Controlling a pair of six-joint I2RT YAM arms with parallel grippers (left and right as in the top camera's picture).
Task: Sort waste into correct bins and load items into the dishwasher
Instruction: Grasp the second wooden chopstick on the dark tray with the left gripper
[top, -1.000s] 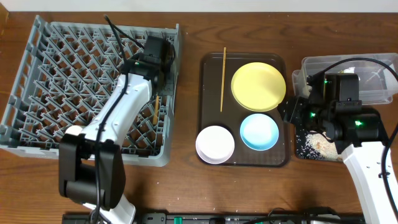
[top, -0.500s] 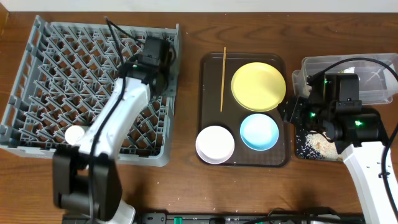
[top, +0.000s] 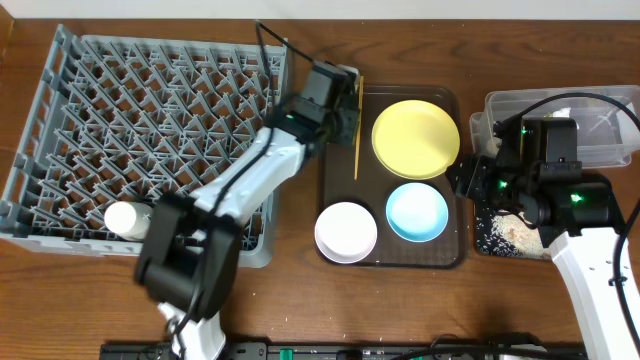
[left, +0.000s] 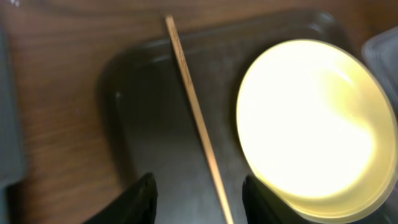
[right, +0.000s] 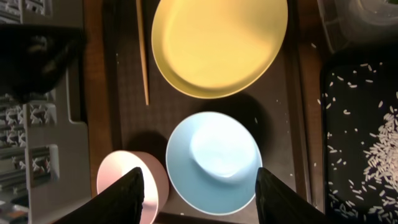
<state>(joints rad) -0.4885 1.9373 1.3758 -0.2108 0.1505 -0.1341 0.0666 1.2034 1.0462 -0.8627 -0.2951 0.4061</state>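
Observation:
My left gripper (top: 343, 103) (left: 202, 202) is open and empty above the left side of the dark-brown serving tray (top: 338, 160) (left: 143, 124), with a wooden chopstick (top: 360, 130) (left: 193, 106) lying between its fingers below. The yellow plate (top: 415, 138) (left: 305, 124) (right: 217, 43), light-blue bowl (top: 417, 212) (right: 214, 163) and white bowl (top: 346, 232) (right: 127, 186) sit on that tray. The white cup (top: 125, 218) lies in the grey dish rack (top: 120, 120). My right gripper (top: 466, 180) (right: 205, 199) is open and empty above the tray's right edge. The wrapper is out of view.
The black tray (top: 485, 240) (right: 348, 87) at the right holds rice crumbs (top: 515, 232) (right: 382, 143). The clear tub (top: 600, 125) (right: 360, 25) stands behind it. The rack's corner (right: 37, 124) shows in the right wrist view.
My left arm has swung right, from over the rack's right side to over the serving tray's left edge by the chopstick. The right arm has not moved.

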